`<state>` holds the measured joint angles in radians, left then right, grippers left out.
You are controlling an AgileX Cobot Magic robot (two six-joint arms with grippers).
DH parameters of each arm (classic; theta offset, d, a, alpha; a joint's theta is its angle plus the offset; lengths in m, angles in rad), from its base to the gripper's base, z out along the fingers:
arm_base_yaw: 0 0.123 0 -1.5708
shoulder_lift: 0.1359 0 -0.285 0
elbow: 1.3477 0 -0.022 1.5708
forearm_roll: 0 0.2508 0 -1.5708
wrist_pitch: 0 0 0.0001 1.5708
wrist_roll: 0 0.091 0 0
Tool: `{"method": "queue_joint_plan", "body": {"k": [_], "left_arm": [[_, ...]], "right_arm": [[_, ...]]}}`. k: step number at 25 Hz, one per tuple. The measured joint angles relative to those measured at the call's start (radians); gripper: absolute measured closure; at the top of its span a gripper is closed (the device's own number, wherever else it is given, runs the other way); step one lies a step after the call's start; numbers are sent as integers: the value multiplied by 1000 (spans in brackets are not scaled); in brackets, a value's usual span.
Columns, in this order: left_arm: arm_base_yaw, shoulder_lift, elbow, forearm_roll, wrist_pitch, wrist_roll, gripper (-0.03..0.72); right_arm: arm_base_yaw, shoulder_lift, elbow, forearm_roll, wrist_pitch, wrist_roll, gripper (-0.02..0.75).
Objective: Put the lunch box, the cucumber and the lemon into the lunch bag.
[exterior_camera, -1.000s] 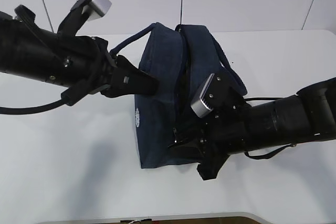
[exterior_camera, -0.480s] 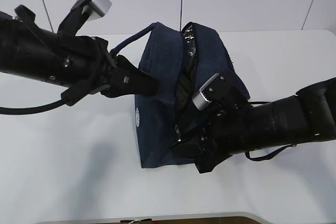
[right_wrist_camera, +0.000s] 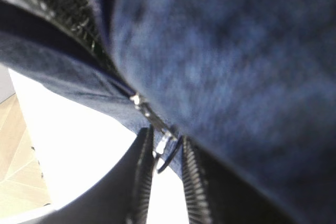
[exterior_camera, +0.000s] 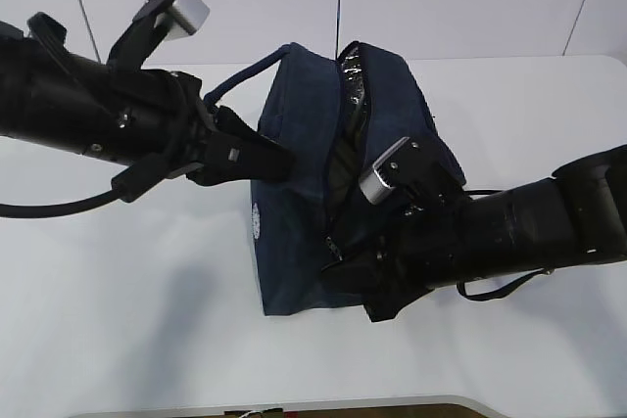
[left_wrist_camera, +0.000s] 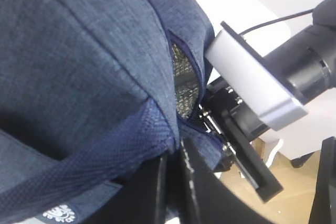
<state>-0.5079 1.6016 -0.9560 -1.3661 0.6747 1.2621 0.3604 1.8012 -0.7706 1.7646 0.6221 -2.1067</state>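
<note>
Navy fabric: the lunch bag [exterior_camera: 313, 193] stands at the middle of the white desk [exterior_camera: 127, 301], its top zipper parted along most of its length, with silvery lining showing in the gap in the left wrist view.
Left arm: it comes in from 9 o'clock, nearly level, and its wrist camera sticks up at 11 o'clock.
Left hand [exterior_camera: 266, 156]: pressed together on the bag's left side; the left wrist view shows the woven strap of a loop handle [left_wrist_camera: 79, 169] running into the fingers, so it appears to pinch the handle or the fabric there and brace the bag.
Zipper ring pull [right_wrist_camera: 168, 160]: it hangs at the near end of the zipper track, between the two fingers of the right hand in the right wrist view.
Right hand [exterior_camera: 338, 271]: partly spread at the bag's near end, at 5 o'clock from the bag's middle; whether the fingers actually grip the ring I cannot tell.
Right arm: it reaches in low from 3 o'clock, across the desk, with its wrist camera tilted up against the bag's right flap.
Step in hand: by my reading, opening the bag, with the zipper near its end.
Next move: likely a firm catch on the ring.
Lunch box, cucumber, lemon: none is in sight in any view.
</note>
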Motion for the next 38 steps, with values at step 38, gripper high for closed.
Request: {"method": "queue_joint_plan", "body": {"k": [38], "left_arm": [[0, 0, 0, 9, -17, 0, 698]], "right_arm": [[0, -90, 0, -287, 67, 90, 733]]}}
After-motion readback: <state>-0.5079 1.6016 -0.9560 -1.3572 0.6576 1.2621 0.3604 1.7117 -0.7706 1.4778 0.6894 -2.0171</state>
